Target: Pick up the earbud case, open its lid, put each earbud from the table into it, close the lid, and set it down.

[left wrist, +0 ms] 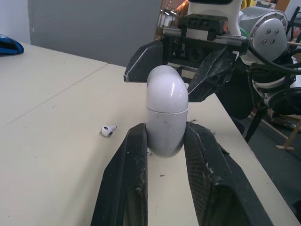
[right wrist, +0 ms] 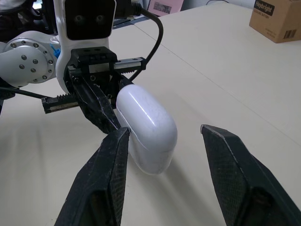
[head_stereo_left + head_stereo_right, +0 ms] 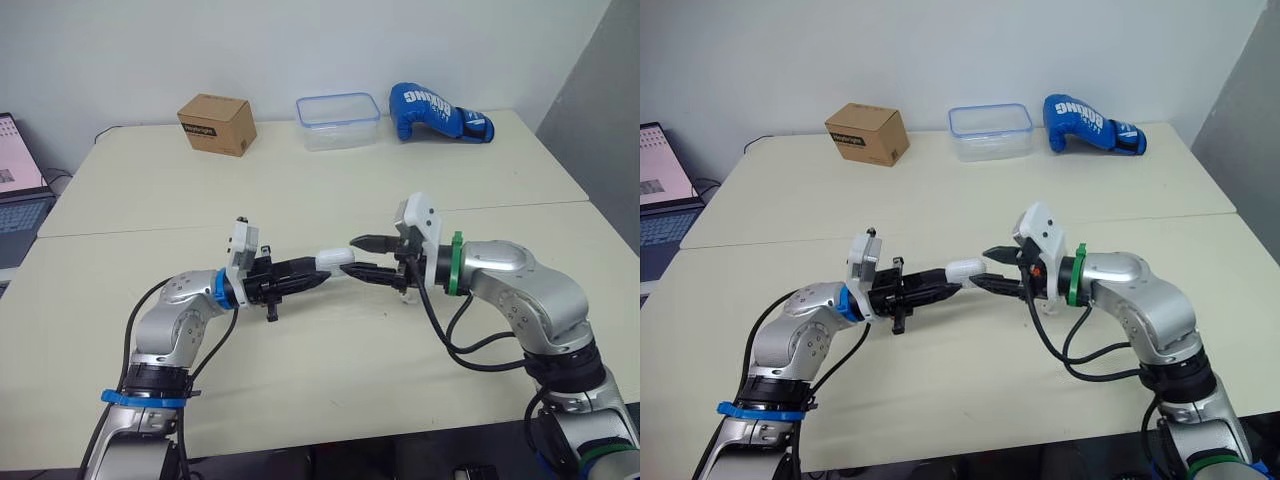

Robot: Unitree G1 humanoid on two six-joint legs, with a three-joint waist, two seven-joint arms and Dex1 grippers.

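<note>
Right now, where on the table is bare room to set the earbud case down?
Bare: the wide table strip between the cardboard box, plastic container, boxing glove and the earbud case; also the near edge. Crowded: around the case and the earbuds.

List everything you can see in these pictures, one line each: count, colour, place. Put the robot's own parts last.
earbud case: 1, white, lid shut, held over the table
earbuds: 2, white, lying on the table near the case
cardboard box: 1, brown, far side, left
plastic container: 1, clear, blue rim, far side, middle
boxing glove: 1, blue, right of the container
laptop: 1, open, beyond the table's left edge
table: 1, cream
left gripper: black fingers, shut on the case
right gripper: black fingers, open, at the case's lid end
</note>
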